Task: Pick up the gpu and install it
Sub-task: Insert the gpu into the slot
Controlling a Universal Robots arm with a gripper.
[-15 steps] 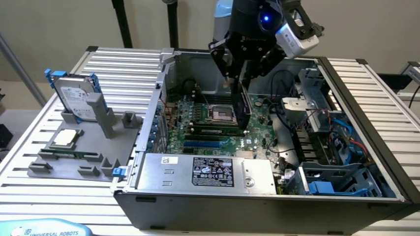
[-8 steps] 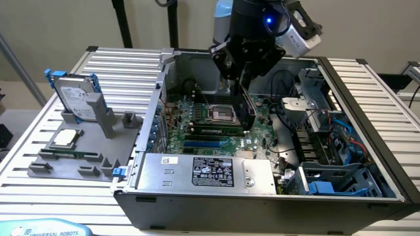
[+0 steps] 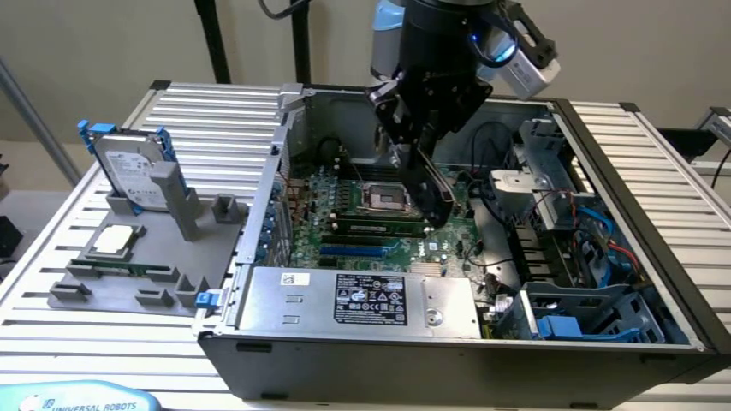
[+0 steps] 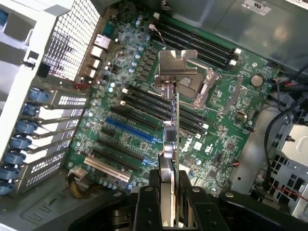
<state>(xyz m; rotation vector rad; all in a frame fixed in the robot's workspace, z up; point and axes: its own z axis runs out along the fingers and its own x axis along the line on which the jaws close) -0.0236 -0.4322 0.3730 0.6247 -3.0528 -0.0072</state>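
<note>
Pickup done: gripper (image 4: 169,185) clamped on the gpu (image 4: 173,130), held edge-on. Card hangs beneath it over the motherboard (image 4: 231,139); seating apparently not yet done

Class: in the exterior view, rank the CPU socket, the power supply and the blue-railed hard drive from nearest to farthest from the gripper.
1. CPU socket, right beside the gripper.
2. Power supply, nearer the camera.
3. Hard drive, far off at the exterior view's left.

An open computer case (image 3: 457,368) is lying on a slatted table (image 3: 34,300), its green motherboard (image 3: 365,244) facing up. At the exterior view's left, a hard drive (image 3: 126,171) is standing upright in a grey stand (image 3: 115,287).
</note>
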